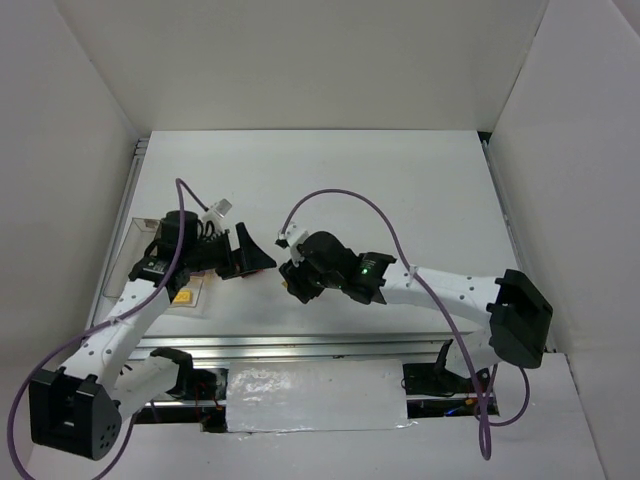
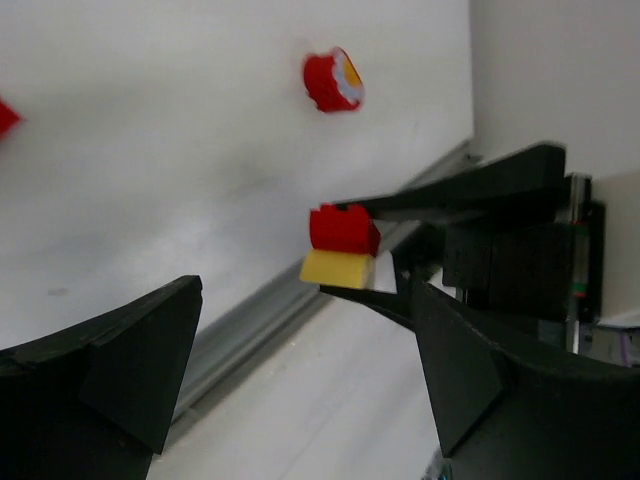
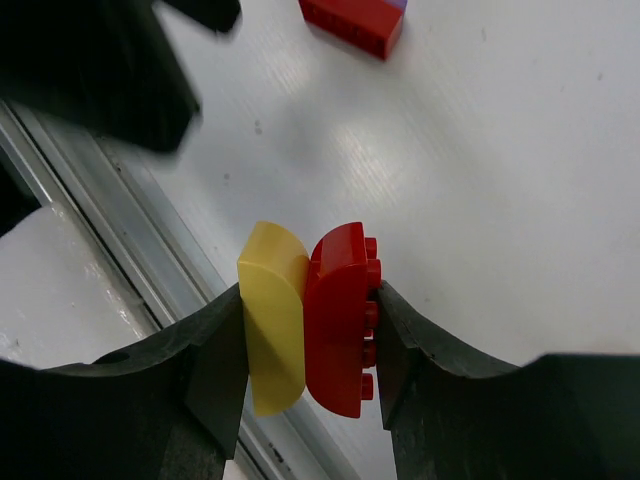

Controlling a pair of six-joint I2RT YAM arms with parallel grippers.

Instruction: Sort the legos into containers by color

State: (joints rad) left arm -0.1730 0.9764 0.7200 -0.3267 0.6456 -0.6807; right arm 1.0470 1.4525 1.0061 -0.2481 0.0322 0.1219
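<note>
The left arm [image 1: 118, 335] and right arm [image 1: 450, 290] bent inward toward each other. The left pincer [image 1: 254, 252] gaped wide; the right pincer [image 3: 308, 340] clamped two joined legos [image 3: 275, 320].

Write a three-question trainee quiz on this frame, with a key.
1. True or false: the left claw is shut on a brick.
2. The right claw grips: A) a joined yellow-and-red pair; B) one green brick; C) nothing.
3. Fill in: studs show on the pair's ____ half.
Key: 1 false; 2 A; 3 red.
</note>
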